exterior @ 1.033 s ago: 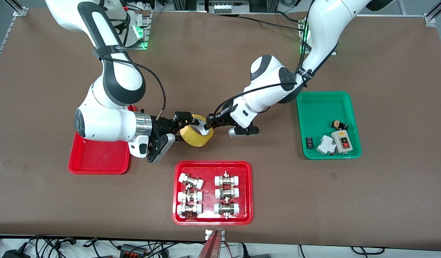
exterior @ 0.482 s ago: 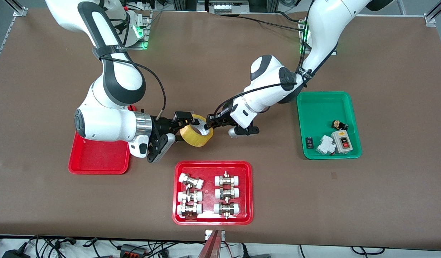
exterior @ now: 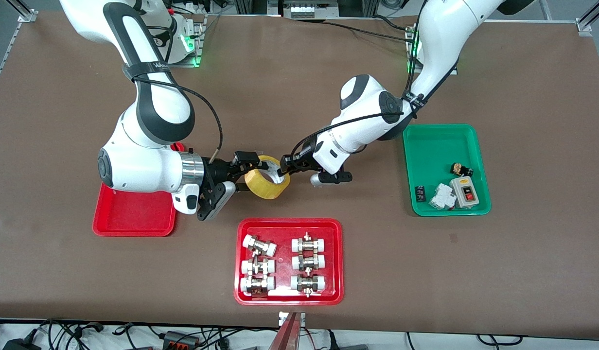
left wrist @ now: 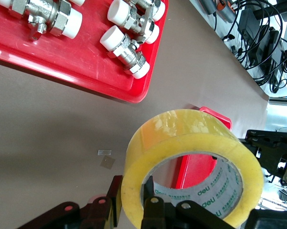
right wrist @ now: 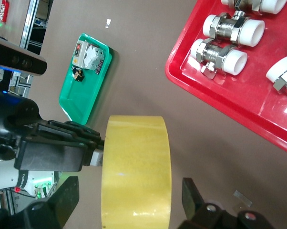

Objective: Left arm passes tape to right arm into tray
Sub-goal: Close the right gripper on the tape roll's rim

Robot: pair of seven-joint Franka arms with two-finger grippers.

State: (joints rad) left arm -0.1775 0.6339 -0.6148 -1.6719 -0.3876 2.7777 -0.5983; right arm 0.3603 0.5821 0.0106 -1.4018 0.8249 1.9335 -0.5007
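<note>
Handover stage. The tape (exterior: 266, 183) hangs in the air over bare tabletop (exterior: 299, 97), above the ground between the two arms, with the fittings tray (exterior: 289, 222) lying nearer the front camera than that spot. The left end effector (exterior: 282, 170) is clenched on the roll's wall: in the left wrist view one finger (left wrist: 151, 202) sits inside the pale core and the other is against the outer band. The right end effector (exterior: 242, 171) is released. Its two fingers (right wrist: 69, 195) stand on either side of the tape (right wrist: 135, 176), one facing each flat side of the roll, and in the right wrist view a gap shows on both sides, so no contact is apparent. The governing relation is this: the roll lies directly between the right fingers, its outer band turned toward the right wrist camera and its core axis running roughly from finger to finger, so closing should pinch it across its width. The tray (exterior: 134, 216), plain red, lies toward the right arm's end of the tabletop, partly under that arm, so the right arm is the nearer one for delivery. Judged sequence: right end effector closes first, then the left one lets go. The risk is a release before the grip is firm. The green tray (exterior: 445, 146) plays no part.
</note>
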